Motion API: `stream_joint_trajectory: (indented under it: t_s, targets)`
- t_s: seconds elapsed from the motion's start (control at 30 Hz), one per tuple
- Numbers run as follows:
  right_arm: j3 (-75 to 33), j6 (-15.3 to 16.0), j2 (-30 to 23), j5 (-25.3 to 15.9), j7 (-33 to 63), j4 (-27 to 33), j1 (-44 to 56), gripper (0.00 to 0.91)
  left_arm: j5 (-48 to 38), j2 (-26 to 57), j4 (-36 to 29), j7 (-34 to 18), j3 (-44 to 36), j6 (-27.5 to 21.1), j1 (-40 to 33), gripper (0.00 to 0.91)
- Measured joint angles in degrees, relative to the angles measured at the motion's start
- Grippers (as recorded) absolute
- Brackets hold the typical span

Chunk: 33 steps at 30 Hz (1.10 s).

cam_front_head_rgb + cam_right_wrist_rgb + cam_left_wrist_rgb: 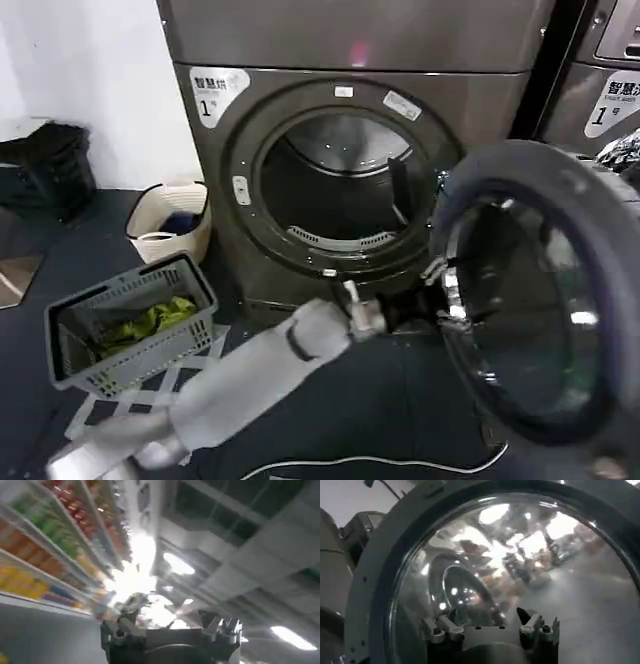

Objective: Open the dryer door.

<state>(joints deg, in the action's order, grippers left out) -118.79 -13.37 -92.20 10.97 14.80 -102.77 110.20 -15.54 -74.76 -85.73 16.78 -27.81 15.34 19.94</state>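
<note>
Dryer door (pixel 540 300) swinging wide open, left gripper (pixel 437 296) at its rim, fingers (pixel 440 628) spread, gripping nothing. Risking door drifting back. Right gripper (pixel 172 627) fingers spread.

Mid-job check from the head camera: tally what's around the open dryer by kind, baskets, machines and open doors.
Baskets: 2, the grey basket with green items and the cream basket.
Machines: 2, the dryer and the neighbouring machine.
Open doors: 1, the dryer door, with the left gripper at its rim.
Total: 5
</note>
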Motion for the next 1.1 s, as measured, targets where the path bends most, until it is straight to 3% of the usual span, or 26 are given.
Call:
stream_joint_trajectory:
  t_s: [0.5,0.93,1.1]
  targets:
    - [-6.6,11.5,0.0,-0.9,6.2,0.7,-2.9,0.907,-0.1,-11.1,7.6,-8.2,-2.3,-9.4,-1.9,0.907]
    - [-6.7,11.7,0.0,-0.8,5.8,1.2,-3.2,0.907,-0.5,-12.8,8.1,-7.4,-2.5,-10.7,-2.3,0.907]
    - [-5.6,11.7,0.0,-0.8,5.2,0.4,-3.3,0.907,-1.0,-10.0,4.4,-3.9,-2.5,-10.8,-1.1,0.907]
